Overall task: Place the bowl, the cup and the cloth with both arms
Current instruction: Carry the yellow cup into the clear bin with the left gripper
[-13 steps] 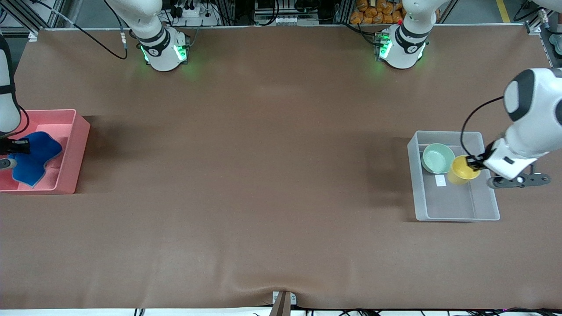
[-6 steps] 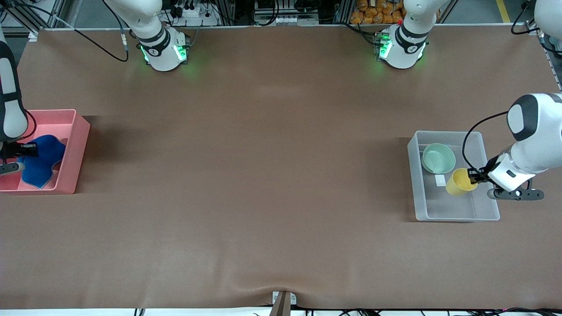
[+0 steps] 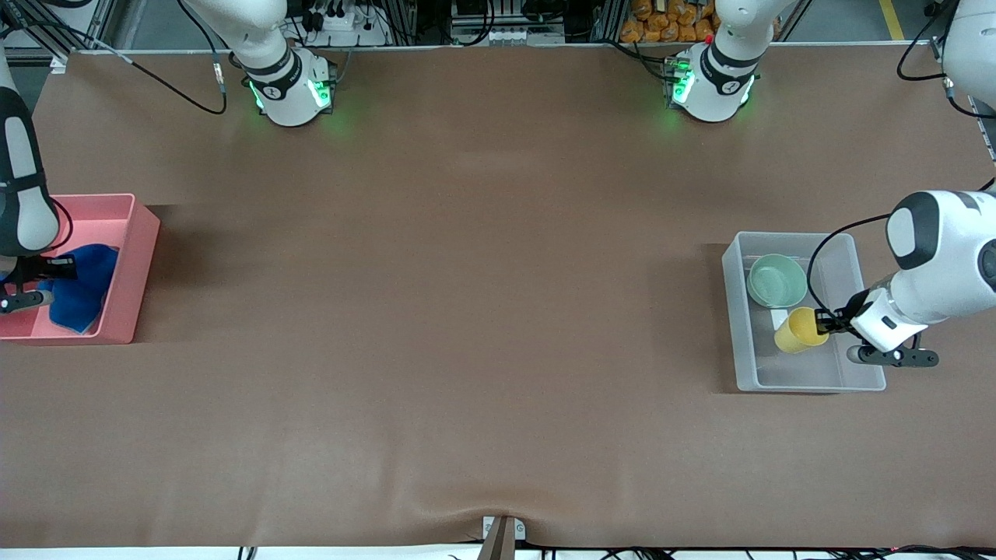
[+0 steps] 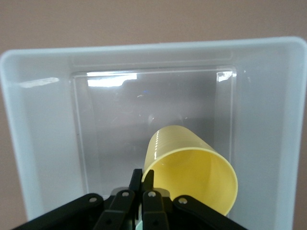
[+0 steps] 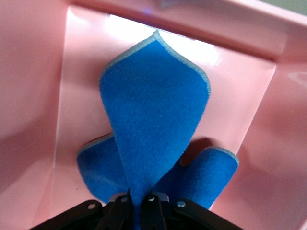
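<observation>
My left gripper [image 3: 821, 320] is shut on the rim of the yellow cup [image 3: 795, 332], holding it tilted inside the clear plastic bin [image 3: 809, 379]; the wrist view shows the cup [image 4: 192, 170] pinched at its rim by my gripper [image 4: 143, 178]. The mint green bowl [image 3: 776, 280] sits in the same bin, farther from the front camera than the cup. My right gripper [image 3: 47, 268] is shut on the blue cloth [image 3: 82, 284], which hangs into the pink bin [image 3: 128, 264]; the wrist view shows the cloth [image 5: 153, 129] folded and draping onto the bin floor [image 5: 230, 100].
The brown table [image 3: 467, 311] stretches between the two bins. The pink bin stands at the right arm's end, the clear bin at the left arm's end. A white label [image 3: 779, 318] lies on the clear bin's floor.
My left gripper has carried the cup down into the clear bin and toward the front camera, away from the bowl. My right gripper has lowered the cloth deeper into the pink bin.
</observation>
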Robot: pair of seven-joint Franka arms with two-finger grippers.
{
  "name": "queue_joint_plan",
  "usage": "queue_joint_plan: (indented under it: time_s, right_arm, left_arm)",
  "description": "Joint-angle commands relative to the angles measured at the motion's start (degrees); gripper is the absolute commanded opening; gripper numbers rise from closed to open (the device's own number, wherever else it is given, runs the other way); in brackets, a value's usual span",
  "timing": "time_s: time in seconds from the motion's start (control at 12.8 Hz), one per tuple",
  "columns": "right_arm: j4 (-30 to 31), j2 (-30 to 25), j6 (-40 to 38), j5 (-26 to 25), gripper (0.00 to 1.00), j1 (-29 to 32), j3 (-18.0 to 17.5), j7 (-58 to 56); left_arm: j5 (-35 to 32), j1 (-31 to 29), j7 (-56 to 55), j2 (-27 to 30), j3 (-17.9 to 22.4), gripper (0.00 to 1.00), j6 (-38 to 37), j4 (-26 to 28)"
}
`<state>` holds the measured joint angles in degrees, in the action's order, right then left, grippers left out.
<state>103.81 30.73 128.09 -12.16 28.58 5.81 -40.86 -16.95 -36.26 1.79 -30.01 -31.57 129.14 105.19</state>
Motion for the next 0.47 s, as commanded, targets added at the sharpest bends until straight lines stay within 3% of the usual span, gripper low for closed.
queue_joint_plan:
  time_s: [0.0,0.08,0.16,0.23,0.31,0.39]
  right_arm:
    - [-0.97,2.31,1.90,0.91,0.00,2.27,-1.24,-1.15]
    - [-0.97,2.58,1.90,0.91,0.00,2.19,-1.24,-1.15]
    - [-0.97,2.67,1.82,0.91,0.16,2.10,-1.24,-1.15]
    - [-0.97,2.67,1.82,0.91,0.85,2.01,-1.24,-1.15]
    - [-0.97,2.58,1.47,0.91,1.00,2.18,-1.33,-1.06]
    - [-0.97,2.23,1.29,0.91,1.00,1.84,-1.33,-1.06]
  left_arm:
    - [-1.86,-0.47,0.58,-2.24,-0.51,0.11,1.02,-1.22]
    - [-1.86,-0.39,0.58,-2.34,-0.51,0.28,1.29,-1.22]
    - [-1.86,-0.47,0.58,-2.34,-0.51,0.40,1.29,-1.22]
    - [-1.86,-0.47,0.58,-2.16,-0.51,0.62,1.29,-1.22]
    - [-1.77,-0.56,0.23,-1.81,-0.51,1.00,1.29,-1.22]
    - [-1.86,-0.74,0.58,-1.20,-0.51,1.00,1.20,-1.13]
